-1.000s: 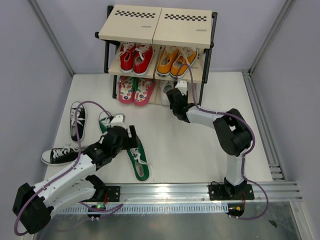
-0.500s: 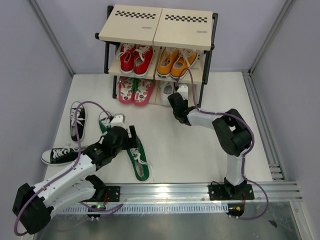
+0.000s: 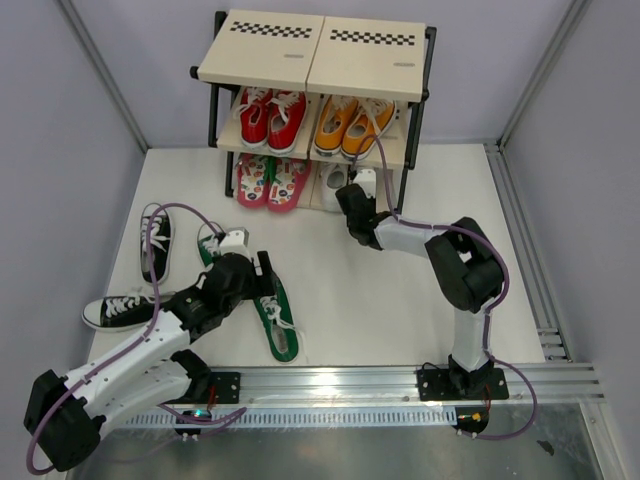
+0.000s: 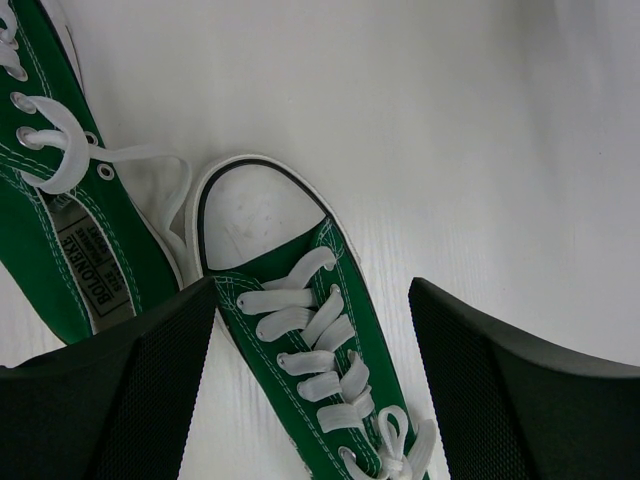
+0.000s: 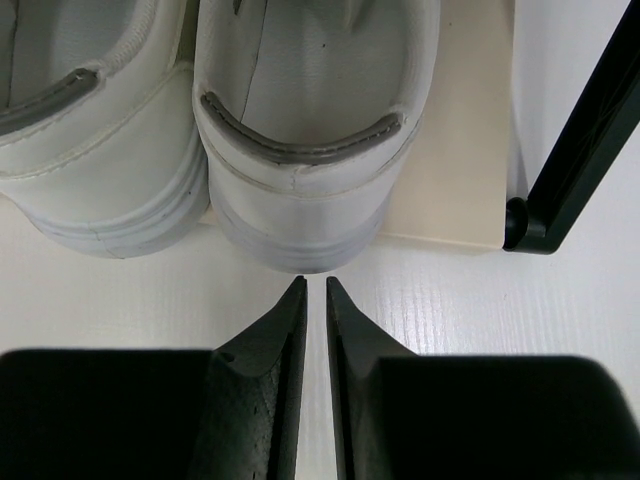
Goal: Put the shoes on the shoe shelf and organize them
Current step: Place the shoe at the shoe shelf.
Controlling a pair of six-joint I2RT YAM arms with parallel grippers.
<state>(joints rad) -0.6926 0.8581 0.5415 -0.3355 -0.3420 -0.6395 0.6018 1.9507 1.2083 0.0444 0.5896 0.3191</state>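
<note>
Flip-flops lie left of small shoes, both seemingly low in the shelf.

2 blk/wht arms, purple cables, blk joints

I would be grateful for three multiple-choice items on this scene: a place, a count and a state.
1. Where are the white shoes? A) top board B) the shelf's bottom tier C) middle tier
2. How many black sneakers lie on the table? A) two B) one C) four
3. The left gripper is: A) shut on a shoe B) shut, holding nothing C) open over a green sneaker
B: they sit beside the flip-flops; A: both lie at the left; C: its jaws stand wide above it.
</note>
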